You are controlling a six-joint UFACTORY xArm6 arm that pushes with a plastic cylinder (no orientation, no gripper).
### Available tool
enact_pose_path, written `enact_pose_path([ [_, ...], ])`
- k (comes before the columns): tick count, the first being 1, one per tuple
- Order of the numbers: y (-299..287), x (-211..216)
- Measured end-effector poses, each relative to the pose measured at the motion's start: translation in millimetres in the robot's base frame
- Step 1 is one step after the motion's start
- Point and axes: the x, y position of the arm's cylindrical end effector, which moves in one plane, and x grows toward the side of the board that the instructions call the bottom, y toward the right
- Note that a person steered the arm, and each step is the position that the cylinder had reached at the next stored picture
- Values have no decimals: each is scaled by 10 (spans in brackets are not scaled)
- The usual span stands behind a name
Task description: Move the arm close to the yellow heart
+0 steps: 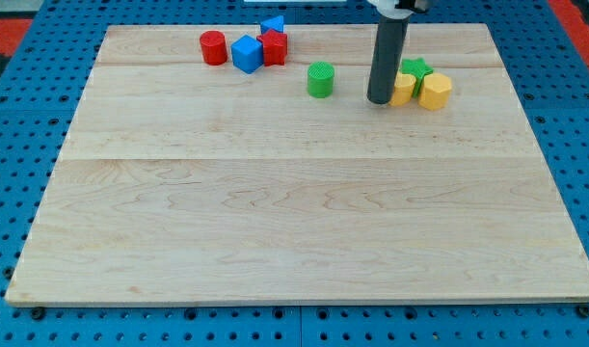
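A lab bench: a pale wooden board lying on a blue perforated mounting plate.

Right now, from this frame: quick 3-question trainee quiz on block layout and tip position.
1. True or false: my tip sits beside a yellow block.
2. Which block lies nearest the view's left: A) red cylinder B) green cylinder C) blue cube?
3. What colour is the block behind the yellow pair?

Key: 1 true; 2 A; 3 green, shape partly hidden.
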Motion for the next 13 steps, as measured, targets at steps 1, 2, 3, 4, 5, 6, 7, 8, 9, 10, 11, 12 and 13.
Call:
enact_pose_path([
  [1, 177, 180],
  [2, 639, 110],
  [3, 676, -177],
  [4, 679, -26],
  [5, 652, 384],
  [6, 1227, 372],
  [7, 1035, 293],
  [8, 970, 171],
  [9, 970, 371],
  [10, 971, 1030],
  [11, 261, 1256],
  [12, -47, 979],
  [13, 35, 729],
])
